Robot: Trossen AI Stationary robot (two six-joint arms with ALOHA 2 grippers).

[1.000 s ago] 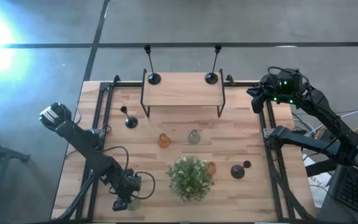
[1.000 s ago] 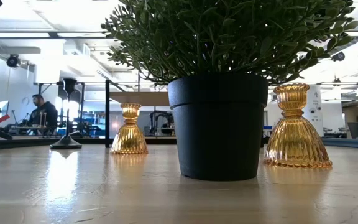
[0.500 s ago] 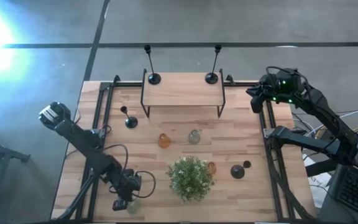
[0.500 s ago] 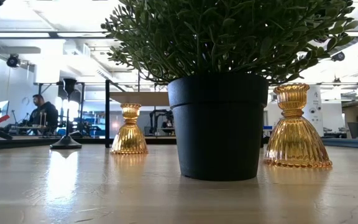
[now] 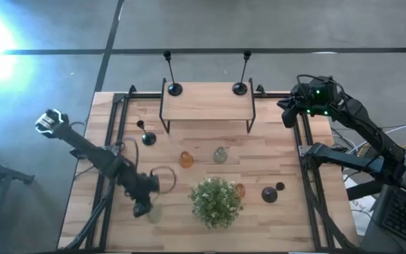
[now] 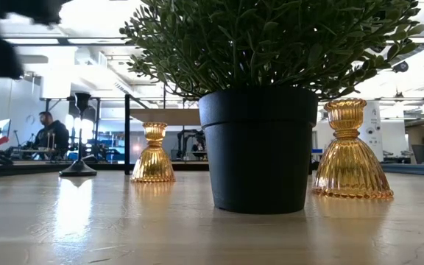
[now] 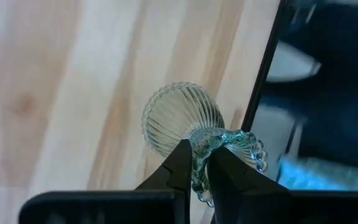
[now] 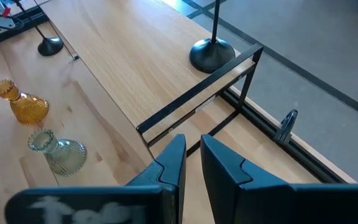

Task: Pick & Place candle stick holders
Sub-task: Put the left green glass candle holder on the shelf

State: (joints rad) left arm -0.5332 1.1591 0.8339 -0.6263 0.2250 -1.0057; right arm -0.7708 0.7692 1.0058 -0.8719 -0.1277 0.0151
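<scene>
My left gripper [image 5: 142,209] sits at the lower left of the high view, fingers [image 7: 180,163] pinched on a pale green glass holder [image 7: 182,118]. My right gripper [image 5: 285,113] waits upper right, fingers closed, empty.

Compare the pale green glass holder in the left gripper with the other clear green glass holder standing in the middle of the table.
The held pale green holder is pinched at its rim by the left gripper near the table's front left; the middle glass holder stands free, touched by nothing. In the left wrist view the held one shows its ribbed flared base nearly round and off to one side of the rim, so it looks tilted; the middle one sits upright on its base. Both are ribbed, pale greenish glass with a flared base.
</scene>
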